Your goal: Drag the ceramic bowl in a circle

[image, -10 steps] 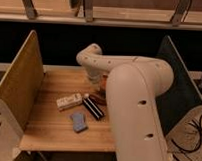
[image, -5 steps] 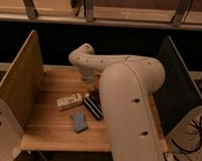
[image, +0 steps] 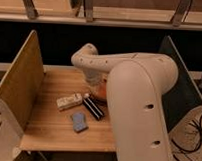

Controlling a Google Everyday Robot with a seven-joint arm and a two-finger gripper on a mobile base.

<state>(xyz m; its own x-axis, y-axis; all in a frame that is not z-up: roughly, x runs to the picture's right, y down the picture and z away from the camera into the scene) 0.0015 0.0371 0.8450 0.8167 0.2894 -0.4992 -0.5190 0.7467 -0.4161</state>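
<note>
Only a small orange-red sliver of the ceramic bowl (image: 98, 88) shows. It sits on the wooden table (image: 48, 128) just under the curved cream arm (image: 95, 62), near the table's middle. The arm's large forearm (image: 138, 111) fills the right foreground and covers most of the bowl. My gripper is mostly hidden behind the arm, somewhere above the bowl, and only a little of it shows.
A cream rectangular block (image: 69, 101) lies left of the bowl. A dark bar with a white end (image: 93, 107) lies in front of it, and a blue-grey pad (image: 79, 121) lies nearer the front edge. Upright wooden panels (image: 19, 84) wall the left side and a dark panel (image: 182, 78) the right.
The arm's bent link swung left, then came slightly back to the right. The block, bar and pad have not moved.
</note>
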